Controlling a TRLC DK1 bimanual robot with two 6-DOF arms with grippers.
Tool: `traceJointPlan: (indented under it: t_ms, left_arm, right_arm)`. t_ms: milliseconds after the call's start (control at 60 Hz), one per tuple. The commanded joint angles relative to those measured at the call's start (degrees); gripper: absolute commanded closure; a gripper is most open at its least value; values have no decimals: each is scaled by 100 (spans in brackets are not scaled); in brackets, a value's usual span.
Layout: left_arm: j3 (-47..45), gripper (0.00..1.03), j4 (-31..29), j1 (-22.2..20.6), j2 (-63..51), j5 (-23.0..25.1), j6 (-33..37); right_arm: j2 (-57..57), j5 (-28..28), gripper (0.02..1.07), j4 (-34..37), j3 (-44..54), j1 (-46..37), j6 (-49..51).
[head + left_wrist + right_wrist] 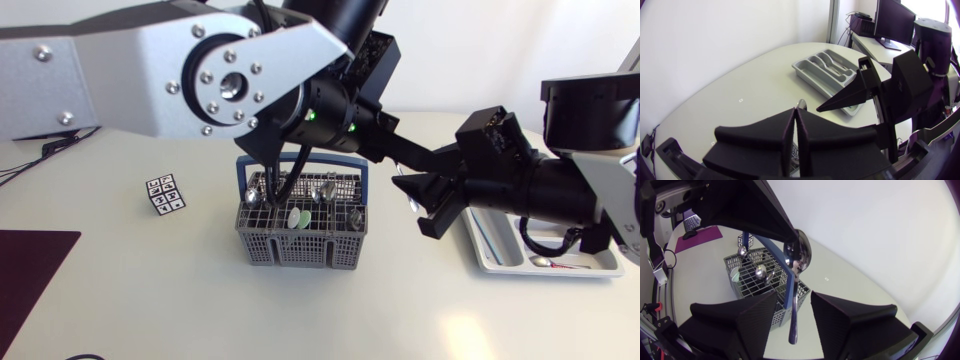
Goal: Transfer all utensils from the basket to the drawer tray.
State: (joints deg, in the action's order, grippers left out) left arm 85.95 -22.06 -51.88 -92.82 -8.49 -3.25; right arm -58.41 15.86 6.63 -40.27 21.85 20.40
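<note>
Closest up is the left arm, a big silver link with a black wrist that reaches from the left side right over the grey cutlery basket. Its left gripper is pinched down to a thin slit on a metal spoon, gripped near the bowl, so the handle hangs straight down in the air. That puts the spoon just past the basket's right side, between the basket and the drawer tray. The right gripper comes in from the right and sits spread wide around the dangling handle, with a gap on both sides, so it's not touching as far as I can see. A few more utensils stand in the basket under its blue handle. The tray lies near the table edge on the right, partly under the right arm, with a small spoon in one slot. Over on the left are a little black-and-white patterned cube and a dark maroon mat.
</note>
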Motion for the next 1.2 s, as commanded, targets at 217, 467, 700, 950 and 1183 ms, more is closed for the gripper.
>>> traceJointPlan:
  t_ms: [217,467,700,950,1183]
  left_arm:
    - [229,99,-70,64,-88,225,-220]
    - [229,99,-131,73,-88,313,-247]
    - [238,89,-131,73,-79,436,-256]
    - [422,51,-26,125,35,542,-212]
    - [783,40,-26,468,115,629,-18]
  right_arm:
    - [-337,-329,88,-303,-113,268,-195]
    - [-452,-303,102,-285,-121,268,-177]
    - [-443,-232,102,-259,-51,285,-168]
    - [-364,-48,102,-92,37,276,-107]
    - [-223,858,102,629,169,-409,649]
